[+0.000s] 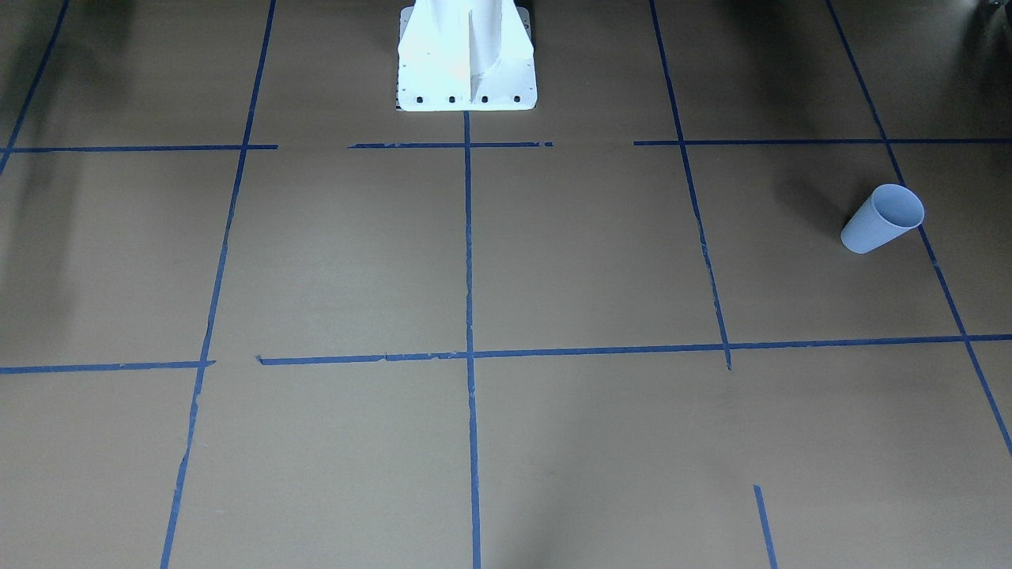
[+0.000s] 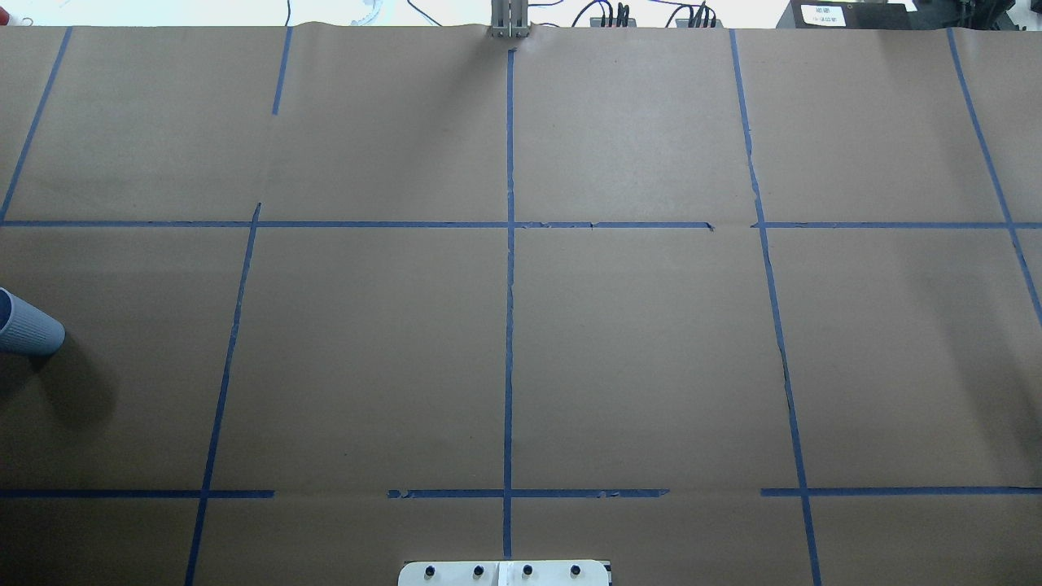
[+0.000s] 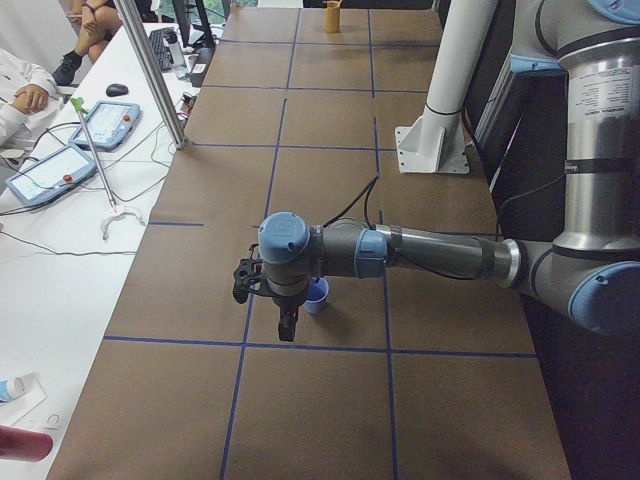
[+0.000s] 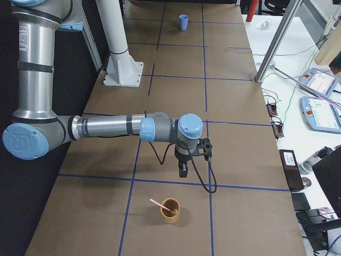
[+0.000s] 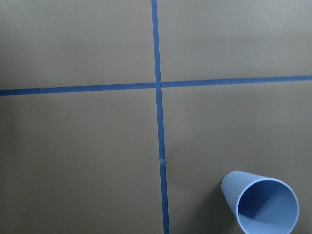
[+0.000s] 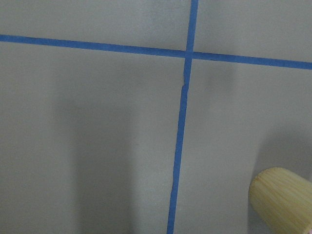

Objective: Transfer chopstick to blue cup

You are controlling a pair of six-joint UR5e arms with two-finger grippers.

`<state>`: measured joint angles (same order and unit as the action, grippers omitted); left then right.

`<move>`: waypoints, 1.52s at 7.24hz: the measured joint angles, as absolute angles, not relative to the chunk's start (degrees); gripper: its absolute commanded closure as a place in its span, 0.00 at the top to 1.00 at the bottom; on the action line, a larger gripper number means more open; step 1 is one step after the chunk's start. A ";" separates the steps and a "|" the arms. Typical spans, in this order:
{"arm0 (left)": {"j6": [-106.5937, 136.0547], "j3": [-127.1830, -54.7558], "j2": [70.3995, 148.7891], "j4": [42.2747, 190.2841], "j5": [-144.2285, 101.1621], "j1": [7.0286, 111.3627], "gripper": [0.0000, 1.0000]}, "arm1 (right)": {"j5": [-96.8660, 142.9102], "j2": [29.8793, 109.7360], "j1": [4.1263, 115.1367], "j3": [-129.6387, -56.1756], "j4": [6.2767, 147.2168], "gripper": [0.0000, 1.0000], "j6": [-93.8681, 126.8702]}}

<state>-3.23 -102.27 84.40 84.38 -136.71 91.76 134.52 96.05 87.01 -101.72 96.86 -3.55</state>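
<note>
The blue cup (image 1: 883, 219) stands upright and holds nothing, at the table's end on my left (image 2: 24, 325). The left wrist view looks down into the cup (image 5: 263, 204). In the exterior left view my left gripper (image 3: 287, 325) hangs fingers-down just beside the cup (image 3: 317, 295); I cannot tell if it is open or shut. The pale pink chopstick (image 4: 157, 204) leans in a tan bamboo cup (image 4: 170, 209) at the opposite end. My right gripper (image 4: 183, 169) hangs a little short of that cup (image 6: 282, 197); its state cannot be told either.
Blue tape lines grid the brown paper table (image 2: 635, 350). The white pedestal base (image 1: 466, 55) stands mid-table at the robot's side. A metal post (image 3: 160, 70), pendants and seated people sit along the operators' side. Cables and a black box (image 4: 288, 160) lie there too.
</note>
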 measured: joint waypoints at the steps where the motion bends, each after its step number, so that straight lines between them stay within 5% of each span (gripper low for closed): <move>1: -3.23 -102.11 84.11 84.38 -136.64 91.73 1.00 | 134.49 96.06 87.01 -101.75 96.86 1.00 -3.53; 5: -3.49 -100.66 83.31 87.47 -138.00 90.90 1.00 | 134.61 95.89 87.00 -101.55 96.92 1.00 -3.43; 11: 14.18 -96.87 82.39 103.00 -139.36 76.12 1.00 | 134.90 94.92 86.96 -101.66 96.94 1.00 -3.55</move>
<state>14.18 -96.87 82.39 103.00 -139.36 76.12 134.90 94.92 86.96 -101.66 96.94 -3.55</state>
